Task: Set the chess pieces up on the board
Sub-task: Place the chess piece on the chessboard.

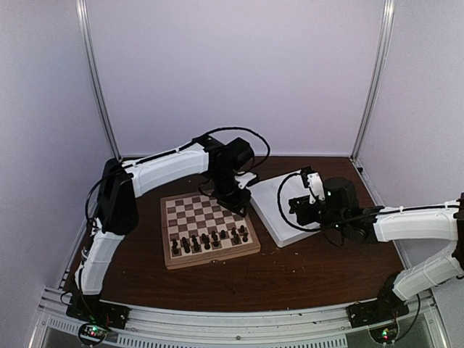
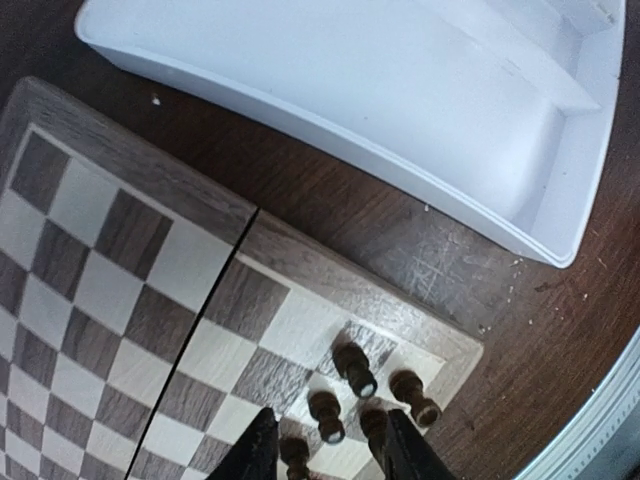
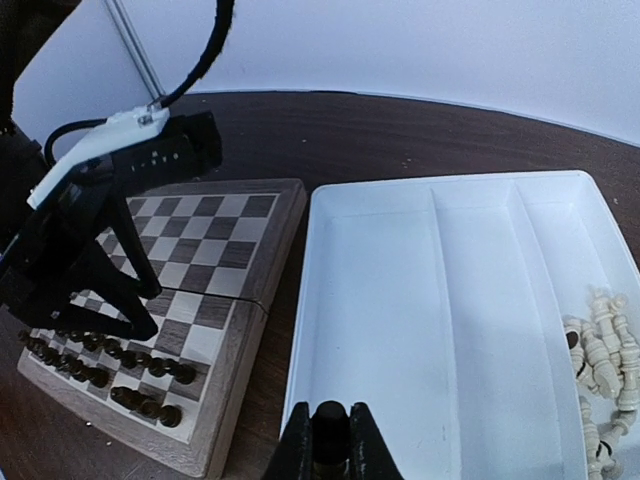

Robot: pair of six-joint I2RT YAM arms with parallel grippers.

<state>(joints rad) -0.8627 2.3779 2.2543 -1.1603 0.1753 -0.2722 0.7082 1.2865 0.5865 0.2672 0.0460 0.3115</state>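
Dark wooden table (image 1: 290, 268) carried the square checkered wooden board (image 1: 190, 212), with small dark brown chess pieces (image 1: 210, 239) in its two near rows. My left gripper (image 2: 330, 425) hung spread above the corner pieces. My right gripper (image 3: 328, 445) pinched one dark piece (image 3: 329, 422) over the white compartmented tray (image 3: 400, 300).

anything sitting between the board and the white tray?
Nothing. Only a bare strip of dark table separates the board from the tray; the left wrist view shows it best.
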